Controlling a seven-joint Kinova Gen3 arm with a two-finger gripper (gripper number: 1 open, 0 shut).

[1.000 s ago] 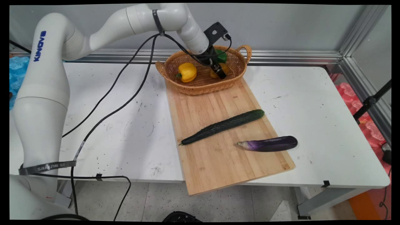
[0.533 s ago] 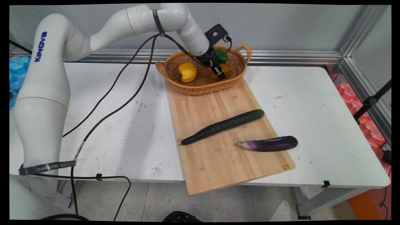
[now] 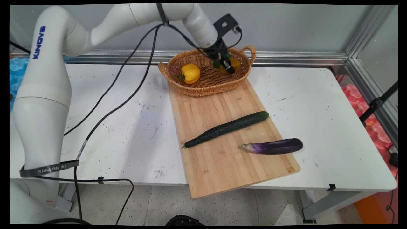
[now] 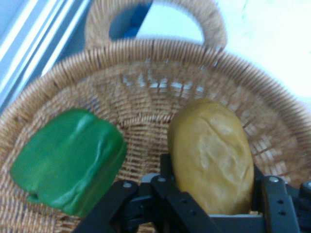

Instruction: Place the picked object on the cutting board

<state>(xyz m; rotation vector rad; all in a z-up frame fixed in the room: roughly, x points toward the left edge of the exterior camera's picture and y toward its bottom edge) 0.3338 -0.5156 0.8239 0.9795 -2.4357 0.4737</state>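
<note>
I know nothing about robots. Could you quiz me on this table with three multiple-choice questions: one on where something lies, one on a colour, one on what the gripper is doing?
1. Where does the cucumber lie?
A. in the basket
B. on the wooden board
C. on the floor

2. What colour is the pepper nearest the gripper?
A. red
B. green
C. purple

3. What is the gripper doing?
A. shut on the potato
B. open above the eggplant
C. holding the cucumber

Answers:
1 B: the cucumber lies slanted across the wooden board.
2 B: the green pepper lies beside the potato in the basket.
3 A: the gripper has a finger against each side of the potato.
</note>
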